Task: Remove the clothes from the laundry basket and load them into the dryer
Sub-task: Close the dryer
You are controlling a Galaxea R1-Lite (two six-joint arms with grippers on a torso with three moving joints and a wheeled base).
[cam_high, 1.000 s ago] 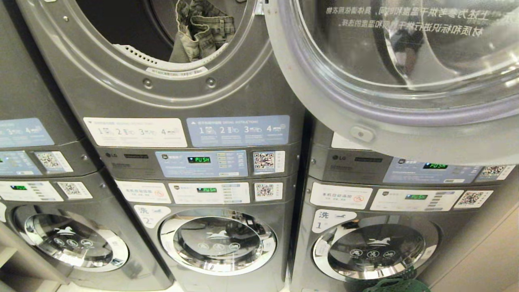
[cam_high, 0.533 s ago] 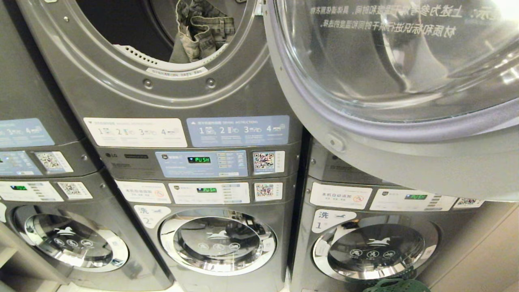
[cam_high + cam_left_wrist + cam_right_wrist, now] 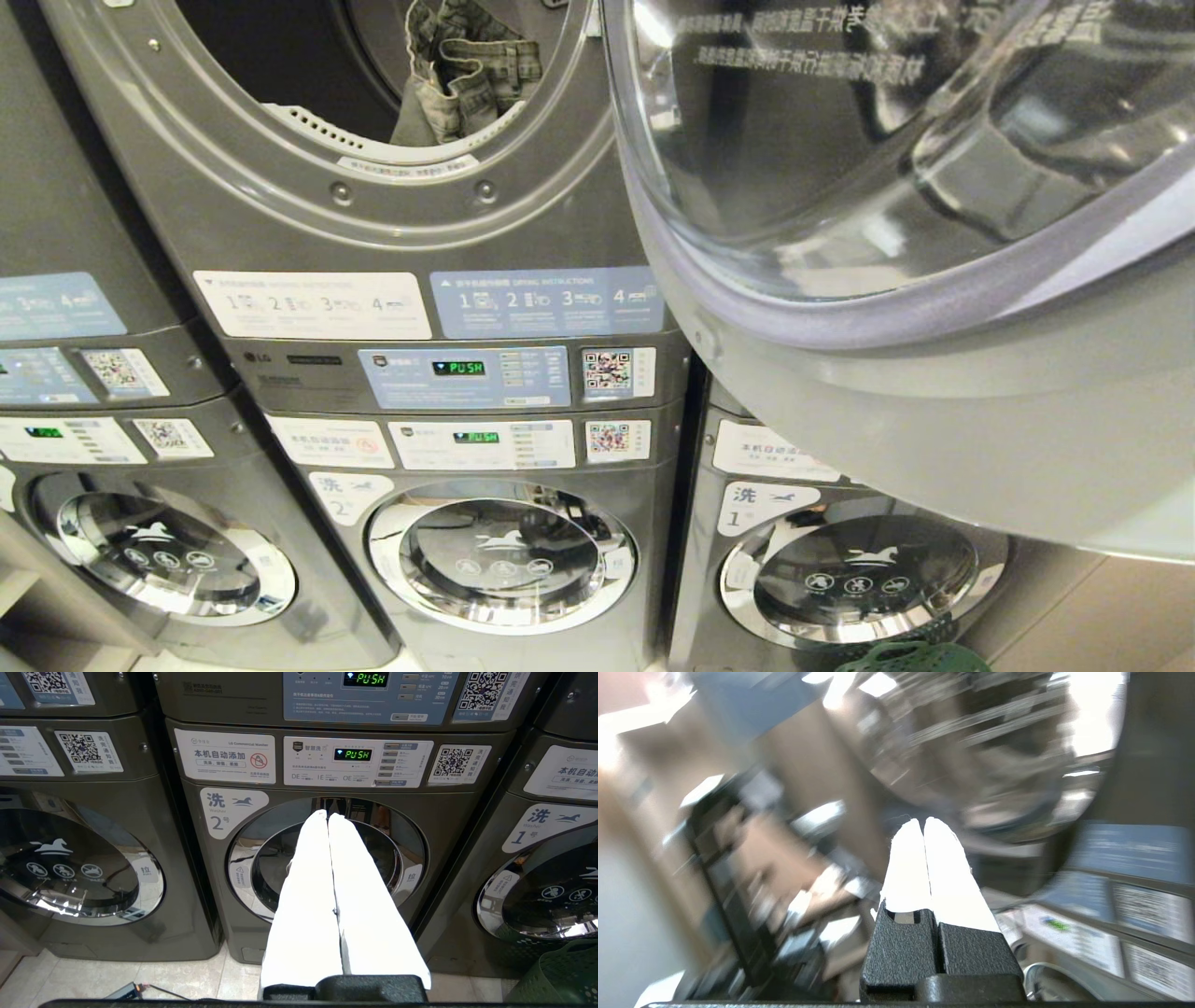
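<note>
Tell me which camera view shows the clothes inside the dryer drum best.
The head view: the olive-green clothes hang just inside the open dryer drum, above its rim. The left wrist view shows only the washers lower down, and the right wrist view is too smeared to show any clothes.

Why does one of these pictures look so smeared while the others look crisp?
Right wrist view: everything behind the shut right gripper streaks with motion blur. Left wrist view: sharp, with reflections on the washer door. Head view: crisp, though glare washes the open dryer door.
</note>
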